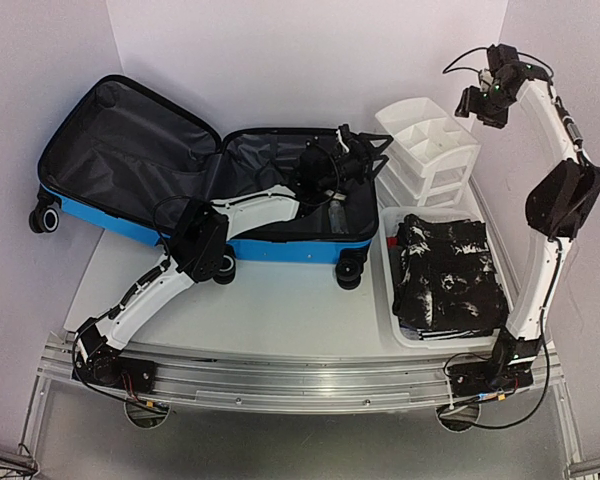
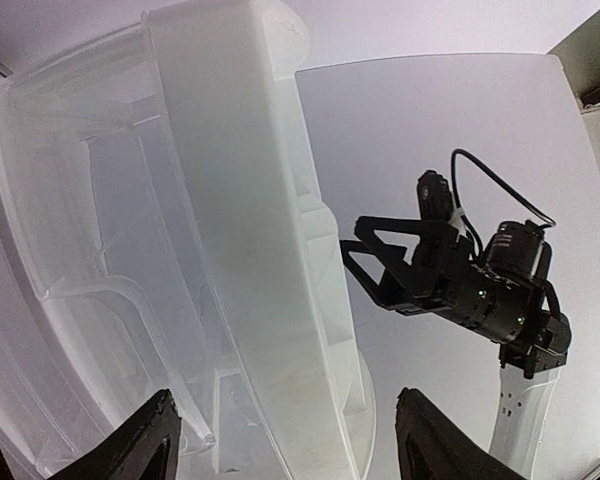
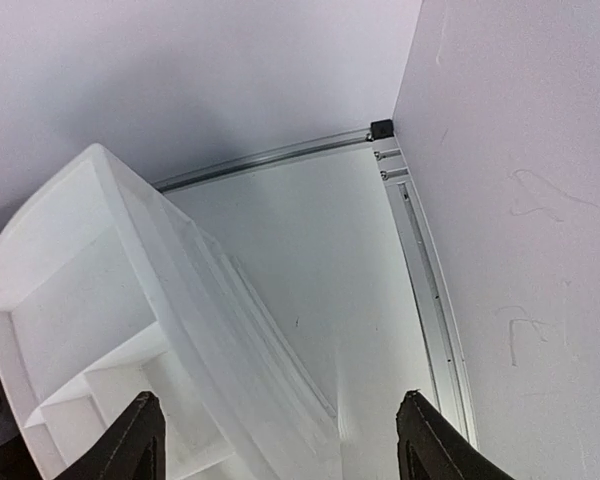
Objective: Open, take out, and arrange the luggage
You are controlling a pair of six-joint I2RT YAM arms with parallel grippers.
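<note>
**Overhead view, with both wrist views.** The luggage (image 1: 245, 160) is lying open across the upper left of the desk (image 1: 280, 310). Its lid is lying open to the left and its deeper half is resting flat on the blue shell, so the dark lining is facing up and an arm can reach in from above.

The left arm is stretching across this half. The left gripper (image 1: 342, 160) is hovering at the right-hand end of the luggage, just beside the white drawer organizer (image 1: 425, 150). In the left wrist view its fingertips (image 2: 155, 445) are standing spread with nothing between them, and the camera is looking out past the organizer's wall. The posture suggests a reach for whatever is lying inside; a clear plastic bottle can be made out just below the gripper.

The right gripper (image 1: 477, 102) is hanging high in the upper right of the frame, right beside the organizer. Its fingertips (image 3: 140, 445) are likewise spread and empty — probably moving in to the organizer.

A folded black-and-white garment (image 1: 445, 275) is lying in the white basket (image 1: 388, 290) at the lower right, just beside the luggage. This points to unpacking under way — opening looks done, while removal and sorting appear to be proceeding.
</note>
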